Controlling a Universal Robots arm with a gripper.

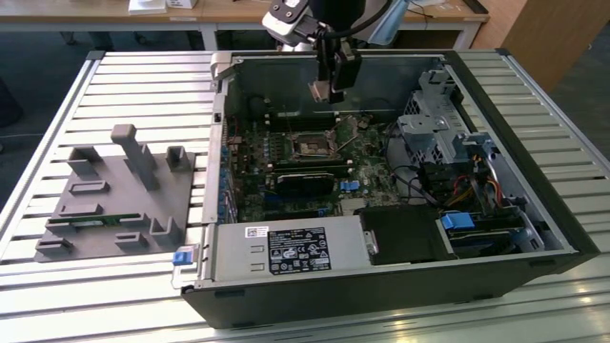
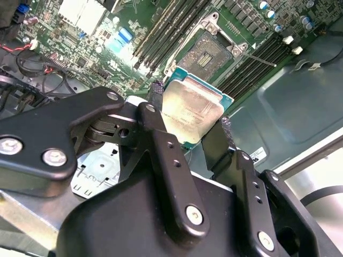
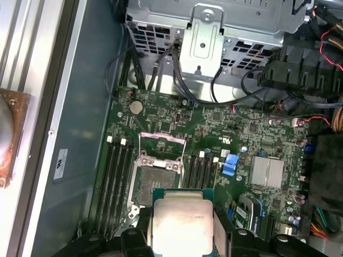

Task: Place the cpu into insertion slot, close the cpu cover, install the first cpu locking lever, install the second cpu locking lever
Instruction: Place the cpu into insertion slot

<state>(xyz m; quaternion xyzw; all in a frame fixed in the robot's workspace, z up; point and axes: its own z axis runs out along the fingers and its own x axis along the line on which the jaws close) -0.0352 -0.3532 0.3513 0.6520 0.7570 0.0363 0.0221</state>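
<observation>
Gripper (image 2: pixel 191 111) hangs inside the open PC case (image 1: pixel 533 236), which lies on its side on the slatted metal table (image 1: pixel 143 93), toward the table's far edge in the exterior view. Jaws are part closed, just the chip's width apart, w/ the cpu (image 2: pixel 194 101) clamped between them: black fingertips (image 2: pixel 156 92) press on two opposite edges, silvery-tan face toward the wrist cams, thin green rim showing round it. Chip is up in the air, clear of the board (image 3: pixel 161 115), not seated. In the exterior view it sits under the gripper, near the case's far wall, above and apart from the insertion slot (image 1: pixel 313 146). In the first wrist view the cpu (image 3: pixel 179 222) overlaps the near edge of the insertion slot (image 3: pixel 155 179); the slot's dull tan contact field is bare. The cpu cover (image 3: pixel 161 143) is flipped up off the slot, standing at the slot's far edge from the gripper, cut-out middle open. In the second wrist view a thin wire lever (image 2: pixel 257 58) sticks out beside the slot (image 2: pixel 211 53). Long black memory slots (image 3: pixel 115 182) run along both sides of the socket. Grey parts fixture (image 1: pixel 105 207) lies on the table at the exterior view's left, well apart from the case; power supply box (image 1: pixel 286 250) fills the case's near corner.
</observation>
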